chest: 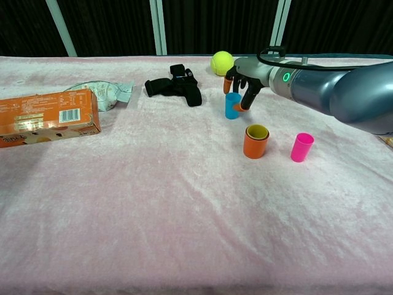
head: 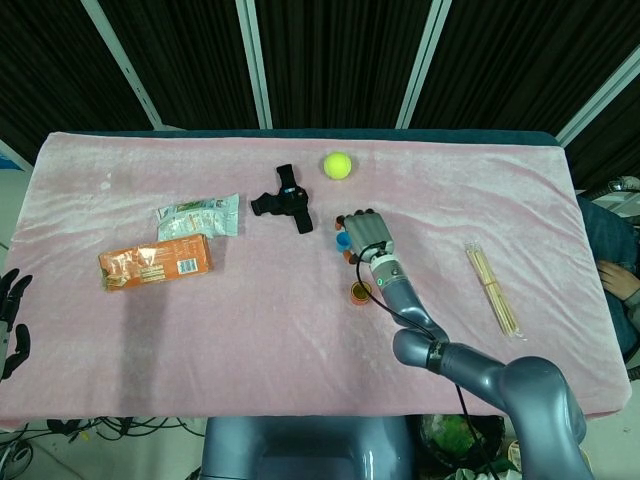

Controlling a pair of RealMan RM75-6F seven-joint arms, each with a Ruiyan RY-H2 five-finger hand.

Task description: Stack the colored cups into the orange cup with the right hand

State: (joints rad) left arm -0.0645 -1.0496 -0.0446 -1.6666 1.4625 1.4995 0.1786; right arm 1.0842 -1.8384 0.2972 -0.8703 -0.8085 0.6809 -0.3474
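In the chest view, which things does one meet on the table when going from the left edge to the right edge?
Orange box → clear snack packet → black strap → blue cup → orange cup → pink cup. I leave out the tennis ball and the right hand, since they overlap the blue cup sideways.

A tennis ball (head: 337, 165), black strap (head: 286, 198), orange box (head: 155, 262), packet (head: 199, 215) and sticks (head: 492, 289) lie apart.

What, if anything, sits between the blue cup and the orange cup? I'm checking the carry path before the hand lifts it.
Nothing visible does. The blue cup, with the right hand at it, has bare pink cloth between it and the orange cup. The pink cup stands off to the side.
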